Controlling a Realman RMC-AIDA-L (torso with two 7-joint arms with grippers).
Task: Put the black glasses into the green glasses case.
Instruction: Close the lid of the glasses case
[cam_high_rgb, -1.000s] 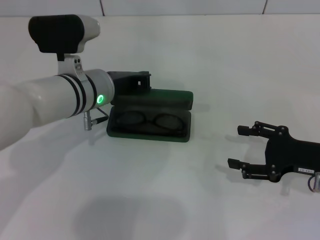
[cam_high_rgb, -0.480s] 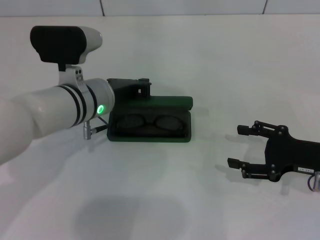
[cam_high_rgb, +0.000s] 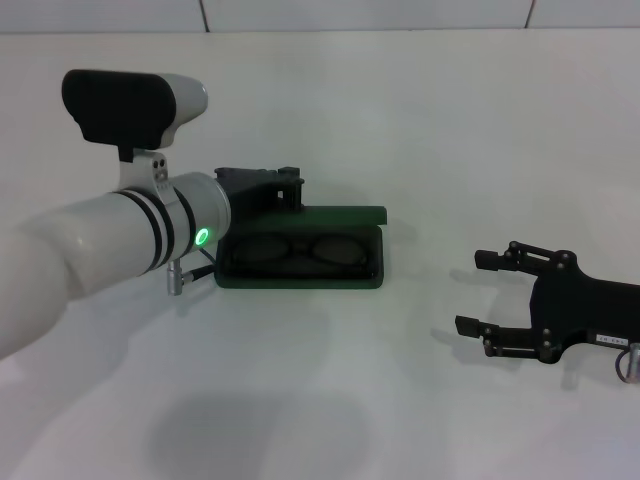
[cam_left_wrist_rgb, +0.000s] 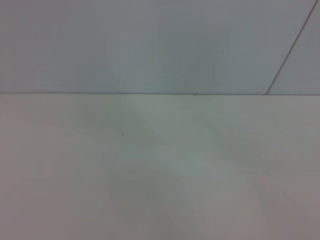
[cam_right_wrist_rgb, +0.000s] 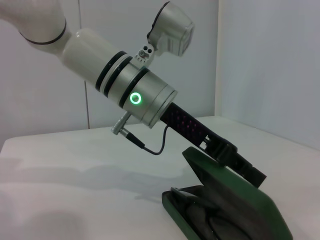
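The green glasses case (cam_high_rgb: 300, 278) lies open at the table's middle, its lid (cam_high_rgb: 340, 214) raised partway over the base. The black glasses (cam_high_rgb: 300, 248) lie folded inside the base. My left gripper (cam_high_rgb: 262, 190) is right behind the lid's left part and touches its back. In the right wrist view the left gripper (cam_right_wrist_rgb: 240, 162) rests on the tilted lid of the case (cam_right_wrist_rgb: 240, 200), and the glasses (cam_right_wrist_rgb: 212, 220) show dimly inside. My right gripper (cam_high_rgb: 471, 292) is open and empty, low over the table to the right of the case.
The white table (cam_high_rgb: 320, 400) carries nothing else. A wall stands along its far edge (cam_high_rgb: 400, 28). The left wrist view shows only bare table (cam_left_wrist_rgb: 160, 175) and wall.
The lid has tilted forward from standing open to leaning partway over the base. My left gripper has shifted slightly behind it. The right arm has not moved.
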